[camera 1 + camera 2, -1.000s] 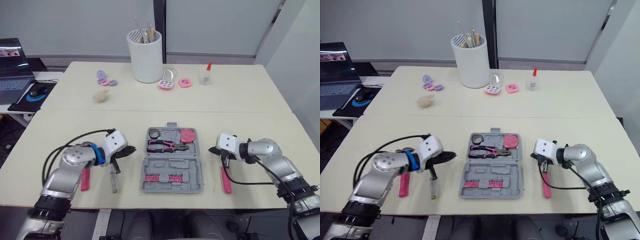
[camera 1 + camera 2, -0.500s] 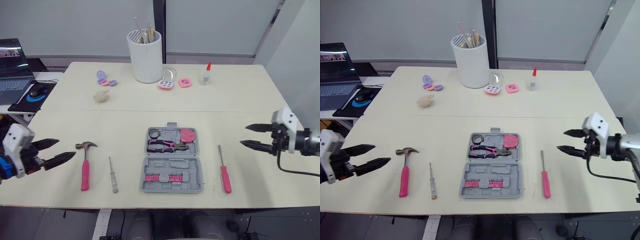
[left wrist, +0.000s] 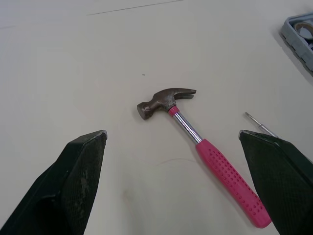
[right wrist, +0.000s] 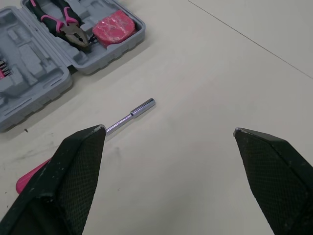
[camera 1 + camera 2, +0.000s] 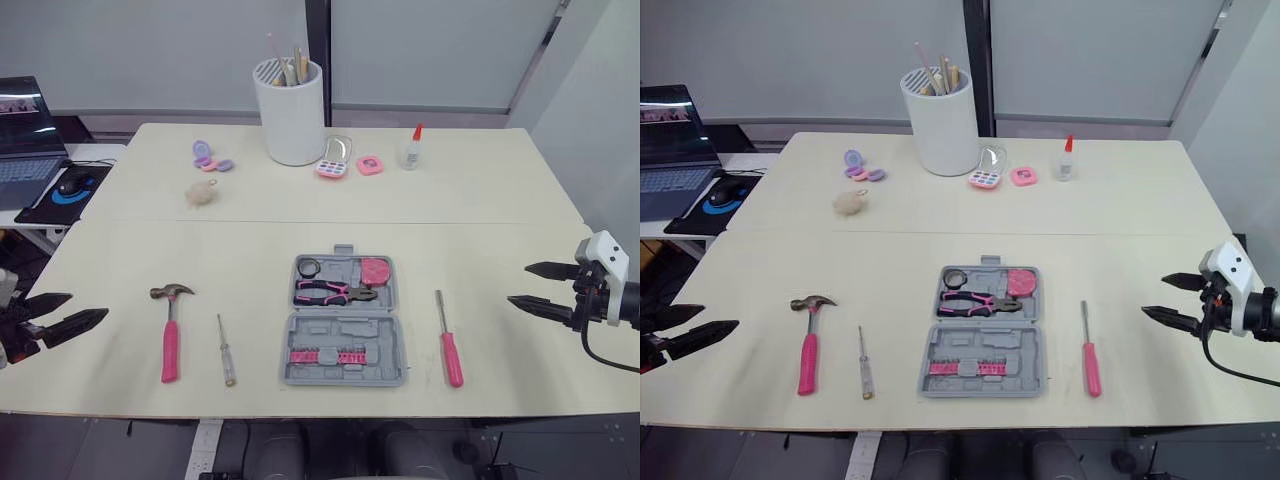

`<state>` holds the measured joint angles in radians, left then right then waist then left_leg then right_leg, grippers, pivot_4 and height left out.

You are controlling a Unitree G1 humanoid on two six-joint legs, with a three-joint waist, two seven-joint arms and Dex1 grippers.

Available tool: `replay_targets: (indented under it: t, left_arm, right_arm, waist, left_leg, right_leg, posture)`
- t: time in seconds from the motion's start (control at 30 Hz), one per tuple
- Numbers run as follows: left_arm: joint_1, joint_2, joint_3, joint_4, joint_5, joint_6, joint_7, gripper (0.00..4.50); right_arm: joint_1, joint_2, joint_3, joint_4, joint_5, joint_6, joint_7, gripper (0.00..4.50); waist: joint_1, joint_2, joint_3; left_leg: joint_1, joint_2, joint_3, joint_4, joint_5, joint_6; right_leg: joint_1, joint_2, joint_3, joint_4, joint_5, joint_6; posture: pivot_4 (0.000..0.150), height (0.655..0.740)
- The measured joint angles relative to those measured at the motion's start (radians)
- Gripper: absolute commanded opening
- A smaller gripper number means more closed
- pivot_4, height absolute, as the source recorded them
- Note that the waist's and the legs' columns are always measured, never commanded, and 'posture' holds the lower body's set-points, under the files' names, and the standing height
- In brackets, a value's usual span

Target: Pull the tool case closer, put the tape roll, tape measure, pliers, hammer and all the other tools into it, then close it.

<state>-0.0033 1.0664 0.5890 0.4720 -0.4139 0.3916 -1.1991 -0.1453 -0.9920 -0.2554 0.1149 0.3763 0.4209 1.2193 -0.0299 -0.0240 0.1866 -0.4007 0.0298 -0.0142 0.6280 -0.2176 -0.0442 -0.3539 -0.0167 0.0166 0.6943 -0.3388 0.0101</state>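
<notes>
The grey tool case point(image 5: 343, 335) lies open near the table's front edge. It holds a black tape roll point(image 5: 308, 267), a pink tape measure point(image 5: 376, 270), pink-handled pliers point(image 5: 330, 292) and a row of bits point(image 5: 325, 356). Left of the case lie a pink-handled hammer point(image 5: 170, 330) and a small screwdriver point(image 5: 225, 348). On the case's right side lies a pink-handled screwdriver point(image 5: 447, 342). My left gripper point(image 5: 90, 305) hangs open at the table's left edge, pointing at the hammer point(image 3: 195, 142). Open too, my right gripper point(image 5: 517, 283) hovers at the right edge, apart from that screwdriver point(image 4: 132, 115).
At the back stand a white cup of sticks point(image 5: 292, 110), a glue bottle point(image 5: 412, 148), pink compacts point(image 5: 335, 160), purple bits point(image 5: 208, 158) and a fluffy ball point(image 5: 202, 192). A laptop point(image 5: 25, 130) and mouse sit on a side desk at the left.
Both grippers were low over the tools beside the case, nearly shut. They have drawn back outward to the table's left and right edges and opened. The tools lie where they were.
</notes>
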Motion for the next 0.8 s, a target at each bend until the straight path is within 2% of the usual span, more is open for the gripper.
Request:
replay_targets:
  t: [0.3, 0.6, 0.73, 0.8]
  left_arm:
    - [0.003, 0.0, -0.018, -0.008, 0.005, 0.005, 0.013, 4.5]
    - [0.038, -0.002, -0.015, -0.093, -0.002, 0.026, 0.038, 4.5]
    - [0.102, -0.042, 0.032, -0.19, -0.029, 0.066, 0.079, 4.5]
    - [0.193, -0.086, 0.063, -0.279, -0.046, 0.096, 0.097, 4.5]
  right_arm:
    - [0.024, 0.0, -0.001, -0.004, 0.0, 0.0, -0.003, 4.45]
    - [0.027, 0.0, 0.001, -0.025, -0.003, -0.01, -0.013, 4.45]
    - [-0.004, 0.007, 0.033, -0.065, -0.001, -0.011, -0.019, 4.45]
    - [-0.039, 0.039, 0.087, -0.098, -0.001, -0.012, -0.018, 4.45]
  waist:
    - [-0.001, 0.0, 0.0]
    - [-0.001, 0.0, 0.0]
    - [-0.005, 0.0, 0.0]
    - [-0.014, 0.0, 0.0]
  left_leg:
    - [0.0, 0.0, 0.0, 0.0, 0.0, 0.0]
    - [0.0, 0.0, 0.0, 0.0, 0.0, 0.0]
    - [0.0, 0.0, 0.0, 0.0, 0.0, 0.0]
    - [0.0, 0.001, 0.001, 0.0, 0.0, 0.0]
  right_leg:
    - [0.0, 0.0, 0.0, 0.0, 0.0, 0.0]
    - [0.0, 0.0, 0.0, 0.0, 0.0, 0.0]
    - [0.0, 0.0, 0.001, 0.0, 0.0, 0.0]
    - [0.0, 0.0, 0.001, 0.0, 0.0, 0.0]
  posture:
    - [0.15, 0.74]
    - [0.15, 0.74]
    - [0.15, 0.74]
    - [0.15, 0.74]
